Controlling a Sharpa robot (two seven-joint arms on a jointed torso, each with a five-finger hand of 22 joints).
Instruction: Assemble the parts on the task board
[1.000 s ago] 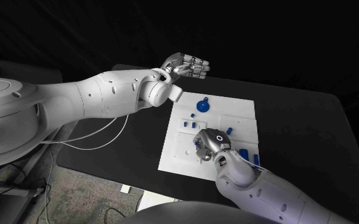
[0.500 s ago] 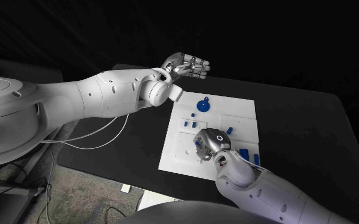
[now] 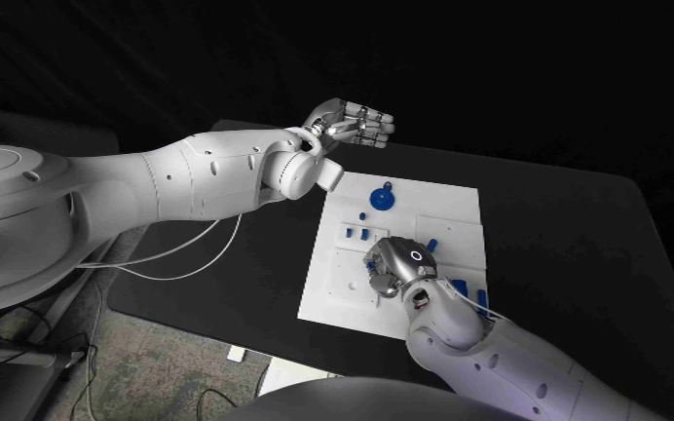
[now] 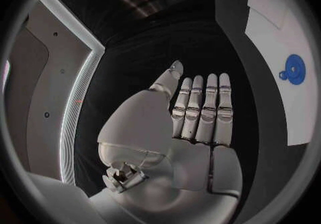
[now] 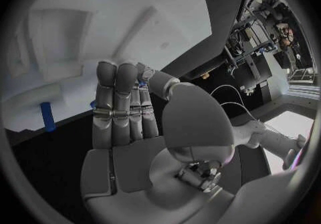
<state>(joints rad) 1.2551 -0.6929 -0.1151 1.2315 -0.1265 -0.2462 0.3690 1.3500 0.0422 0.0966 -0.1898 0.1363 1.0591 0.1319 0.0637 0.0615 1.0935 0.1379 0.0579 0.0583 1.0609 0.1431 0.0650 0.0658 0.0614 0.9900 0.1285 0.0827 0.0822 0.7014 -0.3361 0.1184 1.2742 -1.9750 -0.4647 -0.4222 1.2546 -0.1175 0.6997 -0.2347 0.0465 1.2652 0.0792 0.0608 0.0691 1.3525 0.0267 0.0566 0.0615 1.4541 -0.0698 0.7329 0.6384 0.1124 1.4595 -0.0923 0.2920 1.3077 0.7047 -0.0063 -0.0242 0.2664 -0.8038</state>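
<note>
Over the middle of the white board [image 3: 334,280], the right robot hand [image 3: 397,265] hangs palm-down, fingers laid side by side and bent toward the surface; whether it pinches anything, I cannot tell. Small blue pieces [image 3: 359,234] lie just beside it, toward the table's [image 3: 562,226] far edge. A round blue piece [image 3: 381,197] sits near the board's far end. Left robot hand [image 3: 352,125] is raised above the table's far edge, fingers straight and together, holding nothing.
</note>
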